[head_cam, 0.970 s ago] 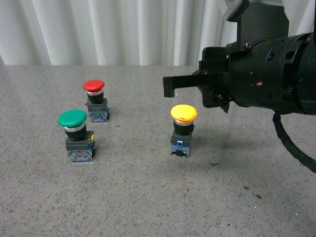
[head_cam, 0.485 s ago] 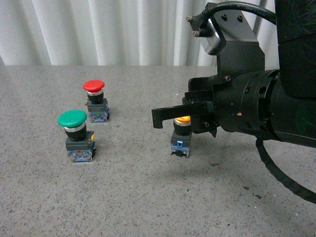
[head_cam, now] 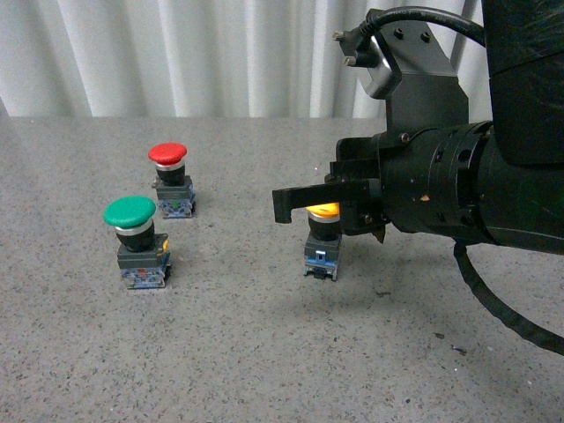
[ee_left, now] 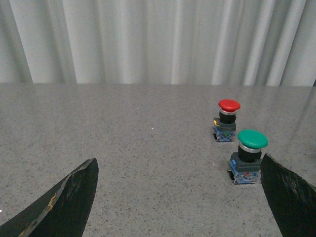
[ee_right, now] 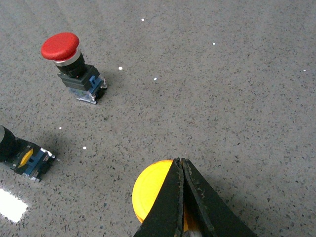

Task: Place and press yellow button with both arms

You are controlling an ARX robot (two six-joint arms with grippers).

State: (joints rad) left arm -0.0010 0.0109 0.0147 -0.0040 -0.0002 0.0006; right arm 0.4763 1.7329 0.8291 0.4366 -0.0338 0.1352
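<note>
The yellow button [head_cam: 321, 236] stands upright on the grey table, its yellow cap [ee_right: 150, 194] mostly covered by my right gripper [head_cam: 284, 206]. That gripper is shut, its two black fingers [ee_right: 177, 197] pressed together and lying across the cap's top; the cap glows orange under them. The bulky black right arm [head_cam: 458, 181] reaches in from the right in the front view. My left gripper [ee_left: 180, 197] is open, its two dark fingers wide apart over bare table, with nothing between them; it does not show in the front view.
A green-capped button [head_cam: 137, 240] and a red-capped button [head_cam: 170, 179] stand to the left of the yellow one. Both also show in the left wrist view, green button [ee_left: 249, 156] near one finger, red button [ee_left: 227, 120] further off. A white curtain [head_cam: 176, 53] backs the table.
One second ago my right gripper hovered above the yellow cap. It has come down and forward onto the cap, which now shows only partly and glows. Little moved in the last half second.
</note>
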